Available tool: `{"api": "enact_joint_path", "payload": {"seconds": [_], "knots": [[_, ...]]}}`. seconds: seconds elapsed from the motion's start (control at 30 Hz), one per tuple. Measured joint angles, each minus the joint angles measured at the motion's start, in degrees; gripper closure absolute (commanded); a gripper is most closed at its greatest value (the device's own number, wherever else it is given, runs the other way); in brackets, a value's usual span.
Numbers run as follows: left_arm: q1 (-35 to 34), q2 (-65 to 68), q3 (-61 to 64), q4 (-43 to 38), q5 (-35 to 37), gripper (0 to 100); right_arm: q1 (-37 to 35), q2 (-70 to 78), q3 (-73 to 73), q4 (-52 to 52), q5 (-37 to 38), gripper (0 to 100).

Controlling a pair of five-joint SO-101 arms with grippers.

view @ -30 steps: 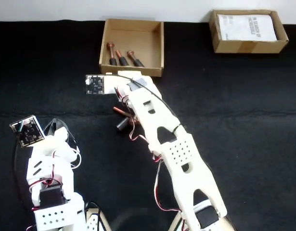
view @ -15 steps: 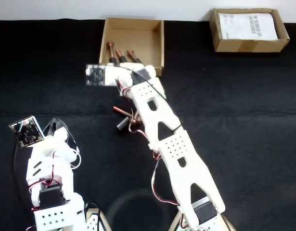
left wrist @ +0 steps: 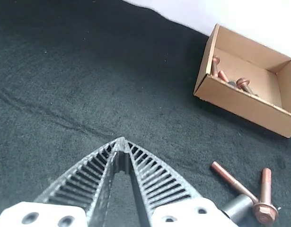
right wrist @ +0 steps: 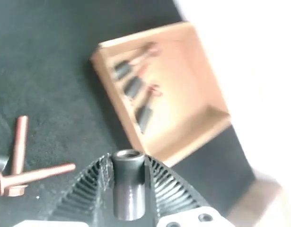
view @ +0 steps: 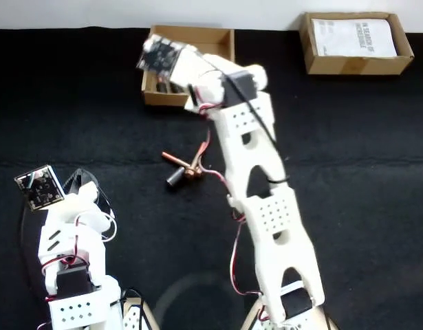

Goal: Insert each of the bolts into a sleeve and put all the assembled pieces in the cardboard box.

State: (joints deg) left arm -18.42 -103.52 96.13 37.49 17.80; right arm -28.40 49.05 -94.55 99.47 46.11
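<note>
This looks like a small robotics lab or hobby workshop. The bench is covered edge to edge with a black cloth, and a plain white wall runs along its far edge. Two white plastic arms stand at the near edge, the left arm and the right arm, with loose wires and a bare circuit board on show. Copper-coloured bolts and a metal sleeve lie mid-bench. A cardboard box and a second box holding a printed sheet sit at the far edge.
</note>
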Motion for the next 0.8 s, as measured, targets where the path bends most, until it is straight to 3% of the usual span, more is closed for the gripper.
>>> {"api": "enact_joint_path", "payload": {"seconds": [0.17, 0.3, 0.5, 0.8], "knots": [[0.4, 0.0, 0.0, 1.7, -0.2, 98, 8.1, -12.1, 1.1, 0.9, -8.3, 99.1], [3.5, 0.0, 0.0, 6.0, -5.4, 98, 15.6, -24.7, 12.3, 1.0, -13.2, 99.1], [8.2, 0.0, -0.6, 13.1, -8.8, 98, 23.8, -49.8, 41.2, 1.0, -16.6, 99.1], [14.2, 0.6, -11.3, 22.2, -14.6, 98, 27.6, -93.7, 88.5, 1.0, -17.0, 99.1]]}}
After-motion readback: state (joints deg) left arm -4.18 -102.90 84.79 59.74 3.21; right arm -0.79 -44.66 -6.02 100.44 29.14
